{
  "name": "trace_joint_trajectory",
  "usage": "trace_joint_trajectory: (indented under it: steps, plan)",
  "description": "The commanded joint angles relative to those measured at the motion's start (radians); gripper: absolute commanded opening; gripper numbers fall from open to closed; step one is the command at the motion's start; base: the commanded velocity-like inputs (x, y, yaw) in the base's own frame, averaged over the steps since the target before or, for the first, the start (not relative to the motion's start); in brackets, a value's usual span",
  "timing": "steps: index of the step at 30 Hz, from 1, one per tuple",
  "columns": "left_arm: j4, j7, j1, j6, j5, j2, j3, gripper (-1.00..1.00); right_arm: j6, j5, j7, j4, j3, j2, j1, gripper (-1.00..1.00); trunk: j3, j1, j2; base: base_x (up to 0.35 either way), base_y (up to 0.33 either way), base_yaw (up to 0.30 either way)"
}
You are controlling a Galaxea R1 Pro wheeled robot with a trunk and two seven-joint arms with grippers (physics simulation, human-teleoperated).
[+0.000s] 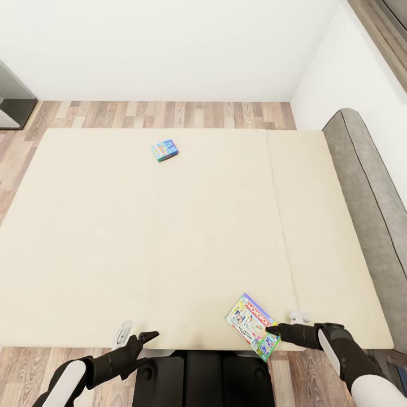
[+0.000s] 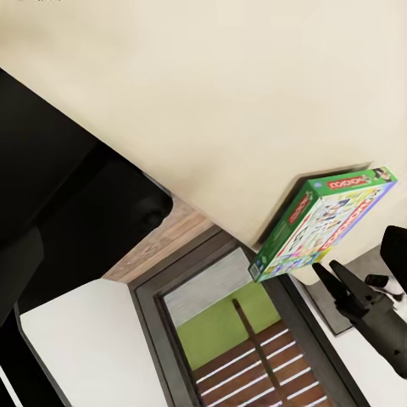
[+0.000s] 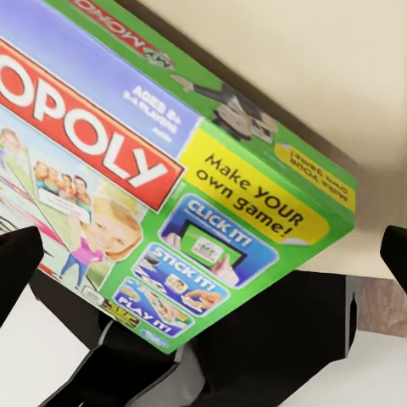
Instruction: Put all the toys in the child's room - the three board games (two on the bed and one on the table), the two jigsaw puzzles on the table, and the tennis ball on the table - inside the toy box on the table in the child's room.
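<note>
Our right gripper point(image 1: 275, 329), fingers apart, sat just right of the Monopoly box point(image 1: 252, 326) at the bed's point(image 1: 169, 237) near edge.

The bed point(image 1: 169, 237) has a plain beige mattress and a grey headboard point(image 1: 362, 186) and stands on wood-plank floor point(image 1: 164, 115). A small blue board game point(image 1: 164, 150) lies flat toward its far edge. The Monopoly box point(image 1: 252, 326) lies at the near edge, one corner overhanging.
</note>
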Motion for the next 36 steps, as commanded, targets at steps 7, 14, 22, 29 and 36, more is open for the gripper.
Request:
trace_joint_trajectory:
  steps: [7,14,22,29,36]
  plan:
    - [0.000,-0.006,0.000,0.005,-0.006,0.000,0.002,1.00,-0.017,0.000,0.003,0.007,-0.004,0.001,-0.001,1.00,-0.001,0.001,-0.001,0.000,0.000,0.000]
    - [0.000,-0.006,0.000,0.005,-0.006,0.000,0.002,1.00,-0.028,0.000,0.003,0.011,-0.004,0.002,-0.002,1.00,-0.001,0.001,-0.001,0.000,0.000,0.000]
    - [0.000,-0.006,0.000,0.005,-0.006,0.000,0.002,1.00,-0.033,-0.001,0.003,0.012,-0.004,0.002,-0.003,1.00,-0.001,0.001,-0.001,0.000,0.000,0.000]
    - [0.000,-0.006,0.000,0.005,-0.006,0.000,0.002,1.00,-0.035,-0.002,0.004,0.012,-0.004,0.002,-0.007,1.00,-0.001,0.001,-0.001,0.000,0.000,0.000]
    - [0.000,-0.006,0.000,0.005,-0.006,0.000,0.002,1.00,-0.036,-0.002,0.004,0.012,-0.004,0.003,-0.015,1.00,-0.001,0.001,-0.001,0.000,0.000,0.000]
